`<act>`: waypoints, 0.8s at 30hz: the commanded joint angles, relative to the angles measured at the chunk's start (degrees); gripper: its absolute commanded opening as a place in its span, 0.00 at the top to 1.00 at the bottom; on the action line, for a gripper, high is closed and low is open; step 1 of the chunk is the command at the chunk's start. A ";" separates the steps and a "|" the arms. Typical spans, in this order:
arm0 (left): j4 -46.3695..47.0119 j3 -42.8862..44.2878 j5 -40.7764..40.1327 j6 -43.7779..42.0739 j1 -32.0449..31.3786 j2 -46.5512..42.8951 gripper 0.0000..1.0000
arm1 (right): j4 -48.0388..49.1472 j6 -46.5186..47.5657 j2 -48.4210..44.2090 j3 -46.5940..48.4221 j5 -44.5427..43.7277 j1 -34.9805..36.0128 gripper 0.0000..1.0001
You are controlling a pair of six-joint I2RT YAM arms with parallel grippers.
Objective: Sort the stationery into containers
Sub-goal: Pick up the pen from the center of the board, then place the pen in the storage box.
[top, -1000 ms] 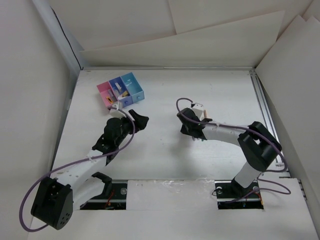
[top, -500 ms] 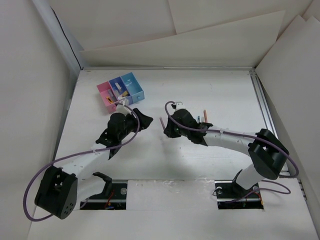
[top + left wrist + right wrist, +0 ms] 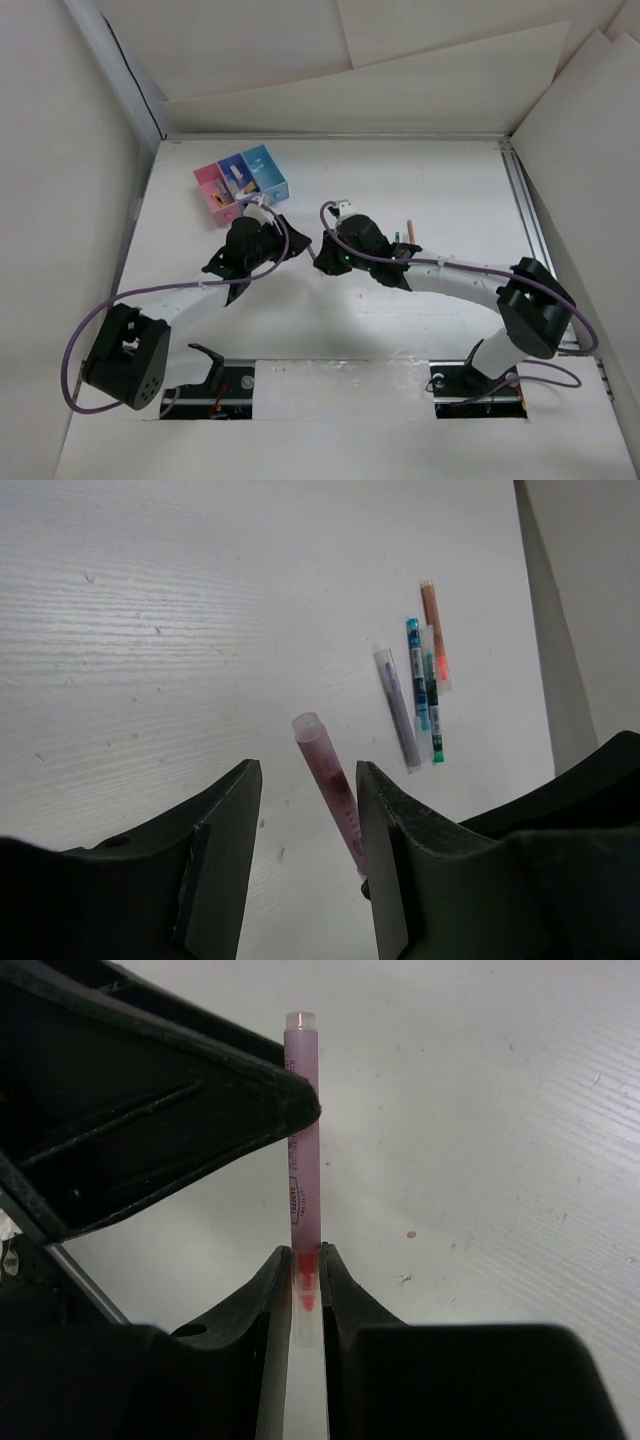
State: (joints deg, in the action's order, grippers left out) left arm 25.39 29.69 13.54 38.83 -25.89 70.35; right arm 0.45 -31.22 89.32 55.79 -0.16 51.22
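Right gripper (image 3: 303,1265) shifted left, pink pen (image 3: 302,1130) projecting forward

Laboratory-style robot test cell: white tabletop (image 3: 430,180) boxed in by plain white panel walls (image 3: 60,200), aluminium edge rail (image 3: 527,220), cabled robot arms (image 3: 455,280) bolted down.

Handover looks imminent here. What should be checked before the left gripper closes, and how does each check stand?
1. Grip: right gripper shut on pink pen, ok.
2. Receiver: left gripper open, ok.
3. Placement: pen between the left fingers, ok.
4. Centring in that gap: off, pen nearer one finger.
5. Destination: containers near the left gripper, ok.
6. Clearance: loose pens away from both grippers, ok.
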 commanded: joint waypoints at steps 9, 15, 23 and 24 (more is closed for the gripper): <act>2.74 4.23 4.04 0.11 -0.21 3.83 0.75 | 3.59 1.25 0.15 2.22 1.39 1.07 1.00; 2.74 4.23 2.73 0.11 -0.21 3.31 0.97 | 3.59 1.25 0.15 1.69 1.39 1.07 0.94; 2.04 7.75 -2.72 2.56 -0.21 4.53 1.00 | 3.59 1.25 -5.80 -0.24 -2.11 1.07 0.59; 2.04 8.97 -3.86 2.57 -0.21 4.54 1.00 | 3.59 1.25 -7.04 -1.20 -2.64 1.07 0.56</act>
State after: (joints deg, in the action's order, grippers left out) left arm 26.04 34.61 13.61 41.04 -26.48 74.52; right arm 1.28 -30.63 88.20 55.13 -0.38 51.83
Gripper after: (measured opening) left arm 0.109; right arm 0.431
